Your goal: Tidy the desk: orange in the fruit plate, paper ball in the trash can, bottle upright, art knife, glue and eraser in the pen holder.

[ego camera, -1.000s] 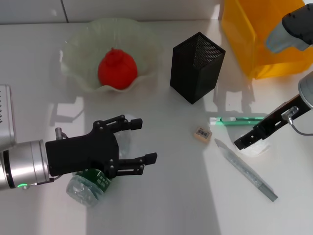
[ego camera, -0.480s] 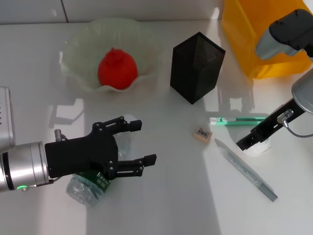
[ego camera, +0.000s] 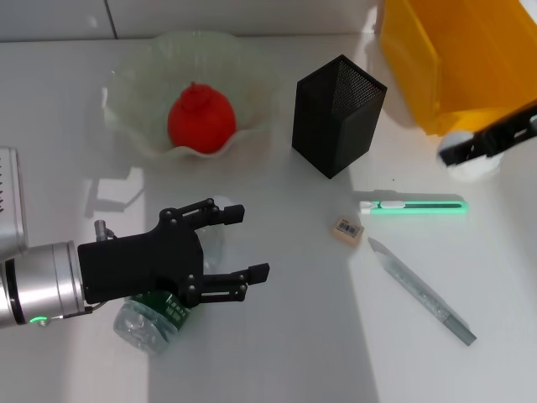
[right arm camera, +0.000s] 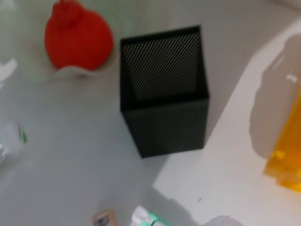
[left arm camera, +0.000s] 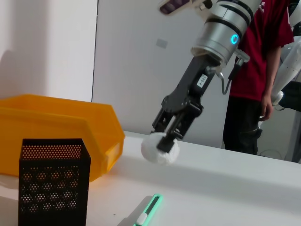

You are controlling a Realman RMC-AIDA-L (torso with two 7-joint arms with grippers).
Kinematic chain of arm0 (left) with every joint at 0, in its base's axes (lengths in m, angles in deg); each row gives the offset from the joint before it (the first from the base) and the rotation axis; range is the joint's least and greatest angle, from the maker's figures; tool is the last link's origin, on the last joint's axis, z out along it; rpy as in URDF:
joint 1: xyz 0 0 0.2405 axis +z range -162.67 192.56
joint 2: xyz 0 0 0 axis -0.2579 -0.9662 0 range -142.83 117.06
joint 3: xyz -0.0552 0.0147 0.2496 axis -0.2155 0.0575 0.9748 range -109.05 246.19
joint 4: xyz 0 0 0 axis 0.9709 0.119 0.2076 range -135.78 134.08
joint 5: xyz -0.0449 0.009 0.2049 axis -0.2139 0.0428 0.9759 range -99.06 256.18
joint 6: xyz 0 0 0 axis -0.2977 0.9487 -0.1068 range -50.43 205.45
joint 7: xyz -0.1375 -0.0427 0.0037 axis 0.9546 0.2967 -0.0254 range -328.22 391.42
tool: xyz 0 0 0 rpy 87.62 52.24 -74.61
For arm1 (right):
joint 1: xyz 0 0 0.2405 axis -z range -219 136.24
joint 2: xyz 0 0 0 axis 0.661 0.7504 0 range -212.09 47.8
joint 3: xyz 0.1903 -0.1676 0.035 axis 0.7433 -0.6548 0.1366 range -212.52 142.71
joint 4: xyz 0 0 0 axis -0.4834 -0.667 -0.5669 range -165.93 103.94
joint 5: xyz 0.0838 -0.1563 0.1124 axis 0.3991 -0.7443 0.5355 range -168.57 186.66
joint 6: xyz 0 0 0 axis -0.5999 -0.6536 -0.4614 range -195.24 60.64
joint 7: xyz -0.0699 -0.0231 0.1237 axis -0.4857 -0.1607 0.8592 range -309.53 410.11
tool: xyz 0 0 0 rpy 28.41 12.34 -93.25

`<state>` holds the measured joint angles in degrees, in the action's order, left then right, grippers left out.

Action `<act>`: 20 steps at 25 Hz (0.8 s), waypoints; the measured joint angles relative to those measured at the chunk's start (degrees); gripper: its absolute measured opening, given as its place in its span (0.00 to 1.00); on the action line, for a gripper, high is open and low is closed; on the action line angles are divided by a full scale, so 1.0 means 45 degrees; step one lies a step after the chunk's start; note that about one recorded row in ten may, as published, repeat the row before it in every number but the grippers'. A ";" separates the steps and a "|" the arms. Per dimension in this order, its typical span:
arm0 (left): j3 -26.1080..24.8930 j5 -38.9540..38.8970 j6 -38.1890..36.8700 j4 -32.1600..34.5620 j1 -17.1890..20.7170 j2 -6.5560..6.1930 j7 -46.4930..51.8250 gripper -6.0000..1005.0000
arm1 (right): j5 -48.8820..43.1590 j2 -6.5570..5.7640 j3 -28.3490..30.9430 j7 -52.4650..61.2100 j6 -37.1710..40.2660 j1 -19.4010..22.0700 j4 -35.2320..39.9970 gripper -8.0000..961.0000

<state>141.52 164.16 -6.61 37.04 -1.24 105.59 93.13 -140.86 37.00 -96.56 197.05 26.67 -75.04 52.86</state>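
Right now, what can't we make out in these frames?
- Bottle: head view, mostly hidden under the left gripper; cap only partly visible.
- Trash can: head view, cut off by the edge; inside only partly seen.
- Pen holder: contents unseen in every view.
- Eraser: label print too small.
- Right gripper: absent from its own wrist view.

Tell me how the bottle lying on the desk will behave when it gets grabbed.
The bottle lies on its side under the left gripper, whose jaws are open. Being round, it would probably roll if nudged. Its clear plastic looks thin and crinkled, so it may well dent under a squeeze. It seems light, though how much is inside is hidden.
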 joint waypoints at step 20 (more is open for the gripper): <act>0.0153 0.0002 0.0020 -0.0002 -0.0074 0.0039 -0.0089 0.86 | -0.0251 -0.0157 0.1402 -0.1922 -0.7779 -0.1246 -0.3584 0.66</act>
<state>142.21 164.17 -6.52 37.03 -1.58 105.77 92.73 -141.99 36.30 -90.25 188.40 -8.34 -80.64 36.74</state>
